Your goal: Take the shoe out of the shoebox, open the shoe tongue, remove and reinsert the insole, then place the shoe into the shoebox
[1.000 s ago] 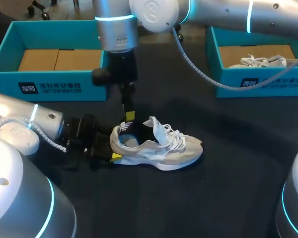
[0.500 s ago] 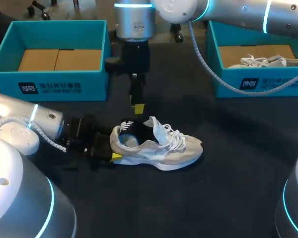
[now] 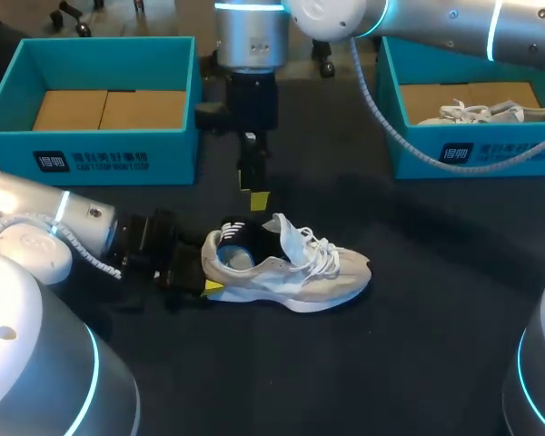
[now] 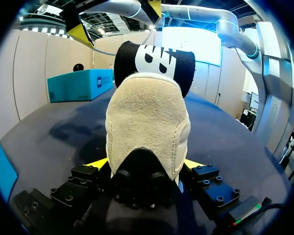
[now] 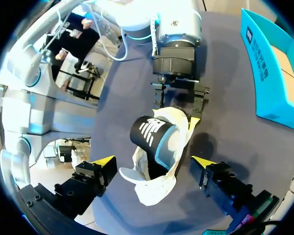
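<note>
Risen and pulled back since 1 s ago: right pincer (image 3: 258, 194) was down at the shoe (image 3: 291, 272) collar, touching or nearly touching the black piece there. It now hangs above and just beyond the heel end, apart from it. Most of that lift came in the first half sec, little since. Shoe and left pincer (image 4: 145, 165) haven't budged.

Why it sits like this, as I read it: the shoe lies on its sole on the dark surface (image 3: 418, 345), heel toward the left pincer, which clamps the heel from both sides as an anchor. That leaves the opening free for the other arm to work from above. Laces are loose and the tongue is thrown fwd toward the toe.

A black piece w/ white logo (image 5: 152, 132) stands up out of the opening, curled, w/ a blue underside. Prob the insole half drawn out, can't be sure.

Left pincer: clenched on the heel counter, a yellow tip against each side, low near the sole.

Right pincer: released, fingers spread wide, holding nothing, touching nothing. Shoe opening and black piece sit right under the gap.

Teal shoebox (image 3: 100, 154) w/ cardboard inside sits beyond the left pincer. Second teal box (image 3: 490, 150) holding another shoe is well off to the right pincer's side. Task shoe is in neither.

Likely stage: insole removal in hand, not finished.
</note>
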You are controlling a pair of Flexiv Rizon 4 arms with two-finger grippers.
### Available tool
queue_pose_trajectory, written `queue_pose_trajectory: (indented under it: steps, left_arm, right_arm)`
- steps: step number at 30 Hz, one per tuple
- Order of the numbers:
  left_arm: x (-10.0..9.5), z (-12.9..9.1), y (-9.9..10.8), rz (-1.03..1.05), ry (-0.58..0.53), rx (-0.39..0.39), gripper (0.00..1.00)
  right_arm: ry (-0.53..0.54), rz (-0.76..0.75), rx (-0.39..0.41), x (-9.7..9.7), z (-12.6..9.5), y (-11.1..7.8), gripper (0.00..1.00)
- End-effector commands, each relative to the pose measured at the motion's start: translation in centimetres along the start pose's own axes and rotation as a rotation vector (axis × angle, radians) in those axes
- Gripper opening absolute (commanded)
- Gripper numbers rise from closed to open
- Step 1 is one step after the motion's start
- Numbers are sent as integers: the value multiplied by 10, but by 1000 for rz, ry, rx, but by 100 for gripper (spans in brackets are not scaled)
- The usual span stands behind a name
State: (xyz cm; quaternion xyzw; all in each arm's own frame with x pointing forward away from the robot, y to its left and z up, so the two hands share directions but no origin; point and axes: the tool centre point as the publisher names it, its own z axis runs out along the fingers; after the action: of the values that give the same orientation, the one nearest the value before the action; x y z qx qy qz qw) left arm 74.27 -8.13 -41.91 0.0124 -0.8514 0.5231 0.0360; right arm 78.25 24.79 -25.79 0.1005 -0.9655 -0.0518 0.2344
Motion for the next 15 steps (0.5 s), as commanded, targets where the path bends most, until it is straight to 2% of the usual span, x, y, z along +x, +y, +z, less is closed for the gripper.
queue_pose_trajectory:
  steps: [1, 3, 4, 5, 6, 7, 15]
  left_arm:
    - [-1, 1, 0, -1, 2, -3, 0]
    - [-1, 1, 0, -1, 2, -3, 0]
    - [-1, 1, 0, -1, 2, -3, 0]
    - [-1, 1, 0, -1, 2, -3, 0]
    - [-1, 1, 0, -1, 2, -3, 0]
    - [-1, 1, 0, -1, 2, -3, 0]
    - [-1, 1, 0, -1, 2, -3, 0]
  right_arm:
    - [67, 28, -56, 2, 1, -1, 100]
    - [107, 31, -64, 2, -2, 0, 100]
    - [170, 60, -60, 2, -3, 0, 100]
    - [162, 46, -70, 1, -3, 1, 100]
    - [173, 38, -105, 3, -5, 2, 100]
    - [229, 61, -114, 3, -4, 1, 100]
    - [311, 82, -185, 3, 0, 6, 100]
